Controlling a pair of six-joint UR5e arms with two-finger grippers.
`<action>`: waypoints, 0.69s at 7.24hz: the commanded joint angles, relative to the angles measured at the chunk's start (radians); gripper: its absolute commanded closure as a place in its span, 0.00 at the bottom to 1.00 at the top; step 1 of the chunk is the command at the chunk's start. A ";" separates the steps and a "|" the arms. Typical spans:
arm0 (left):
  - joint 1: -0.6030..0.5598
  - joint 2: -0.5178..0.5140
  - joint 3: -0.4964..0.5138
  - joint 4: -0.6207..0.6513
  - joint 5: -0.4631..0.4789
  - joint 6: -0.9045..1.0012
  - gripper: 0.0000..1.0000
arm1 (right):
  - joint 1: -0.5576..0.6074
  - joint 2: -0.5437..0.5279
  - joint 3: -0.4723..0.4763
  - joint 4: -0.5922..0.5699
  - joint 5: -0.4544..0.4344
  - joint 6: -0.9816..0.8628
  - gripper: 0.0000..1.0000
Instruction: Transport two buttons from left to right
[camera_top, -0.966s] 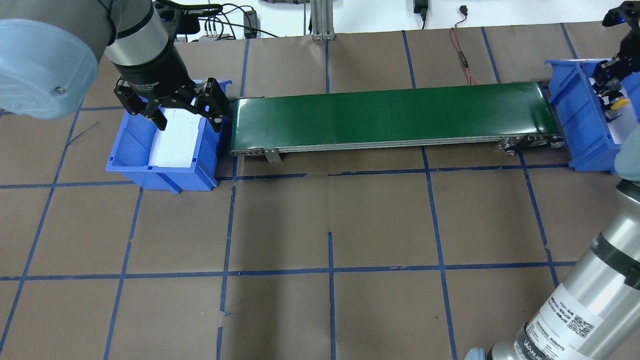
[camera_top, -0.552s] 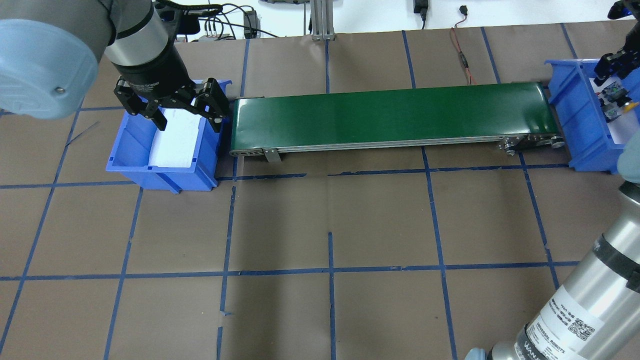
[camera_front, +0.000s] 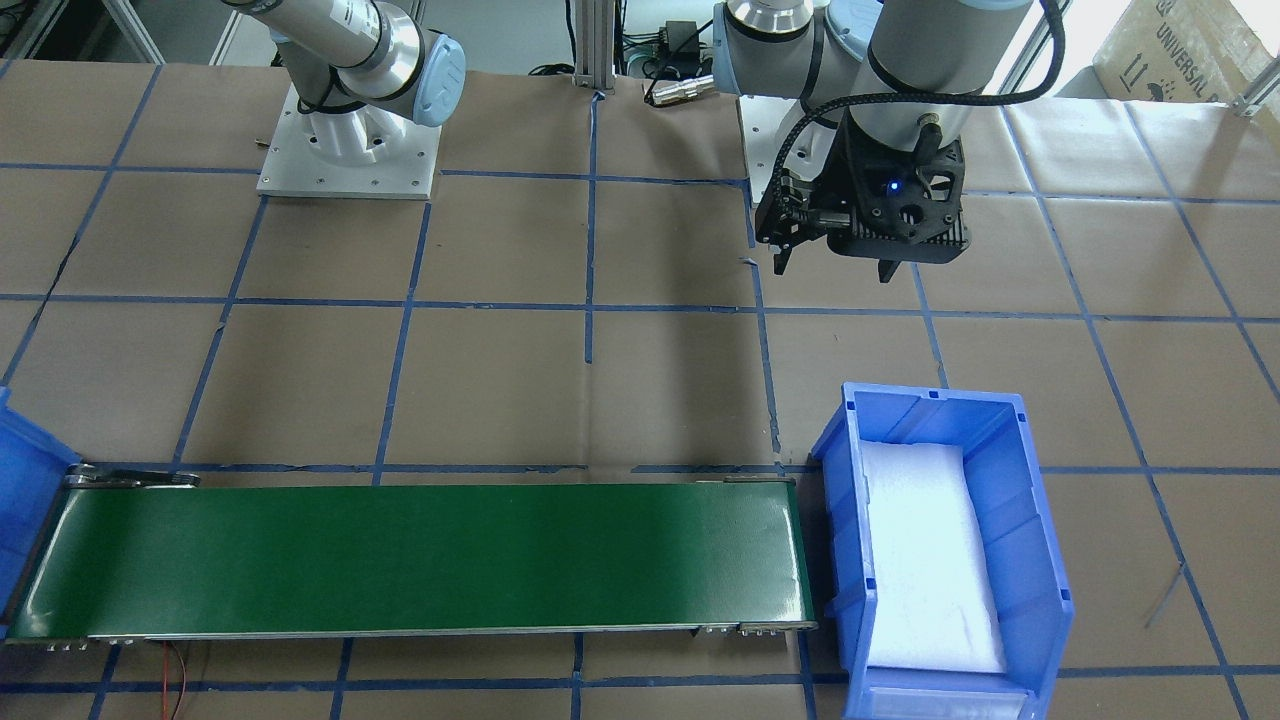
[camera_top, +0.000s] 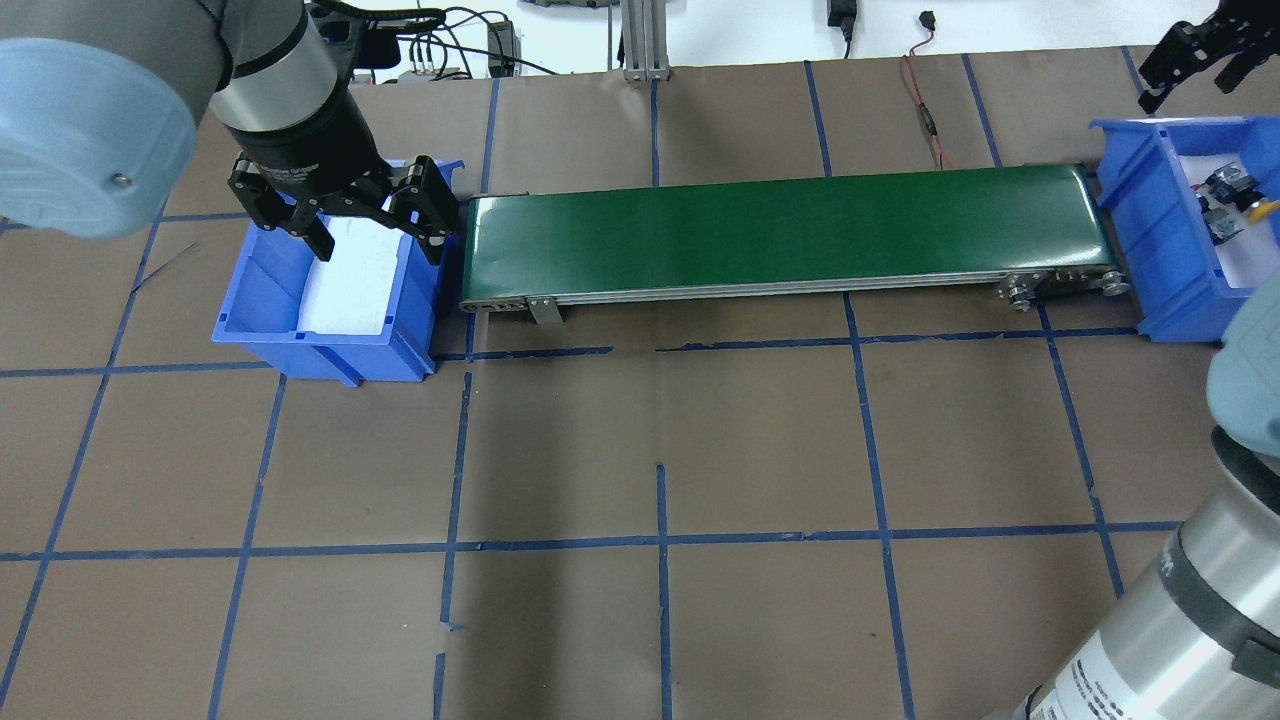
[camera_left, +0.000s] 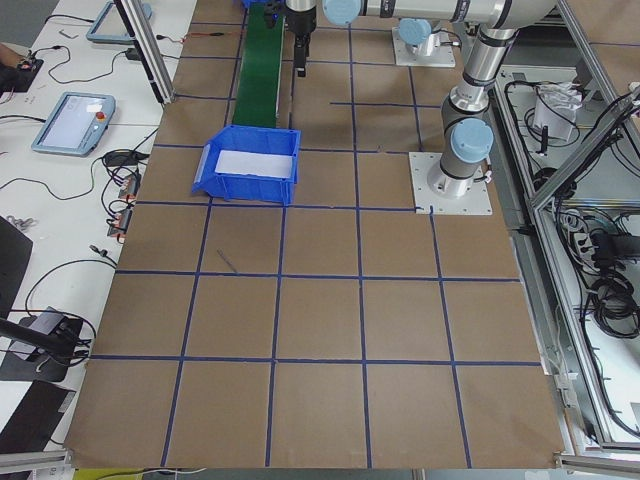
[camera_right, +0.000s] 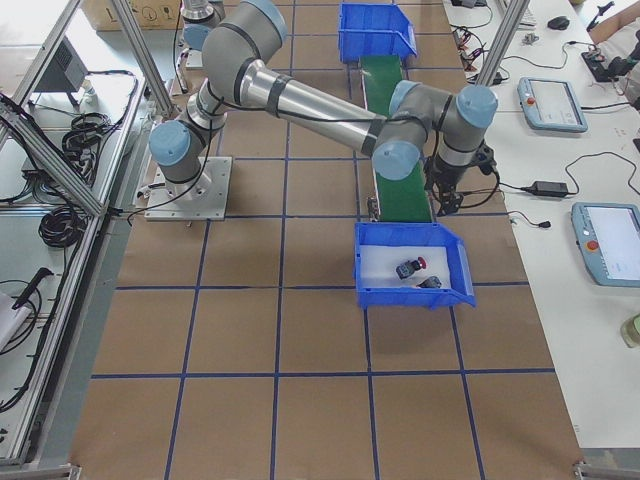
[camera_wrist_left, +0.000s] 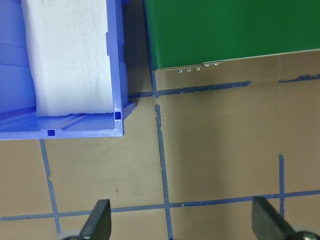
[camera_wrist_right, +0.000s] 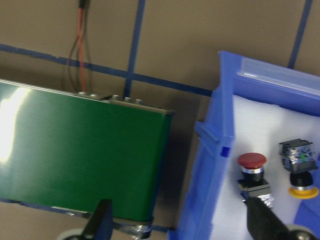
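At the table's right end, the red button (camera_wrist_right: 251, 160) and the yellow button (camera_wrist_right: 301, 174) lie side by side on white foam (camera_wrist_right: 270, 125) inside the right bin (camera_wrist_right: 220, 165). The red one is nearer the wall that meets the belt (camera_top: 780, 235). The right gripper (camera_top: 1187, 75) hangs above the bin's far rim with its fingers spread wide and nothing between them. Both buttons sit below it, apart from its fingers and toward the bin's near side. In the right wrist view they lie beside one fingertip rather than between the pair.

A second ago this gripper was down inside the bin at the yellow button. It has since let go and risen clear, and the button now rests on the foam beside the red one.

At the belt's opposite end, the left gripper (camera_top: 378, 242) has not moved. It is likewise spread and empty, hovering over bare table, clear of the left bin (camera_top: 330, 350).
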 joint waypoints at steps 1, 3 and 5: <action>0.000 0.000 0.000 -0.001 0.000 0.000 0.00 | 0.124 -0.083 0.004 0.163 0.003 0.174 0.00; 0.000 0.000 0.000 -0.001 0.000 0.000 0.00 | 0.282 -0.114 0.036 0.181 0.004 0.332 0.00; 0.000 0.000 0.000 -0.001 0.001 0.000 0.00 | 0.304 -0.210 0.120 0.179 0.015 0.355 0.00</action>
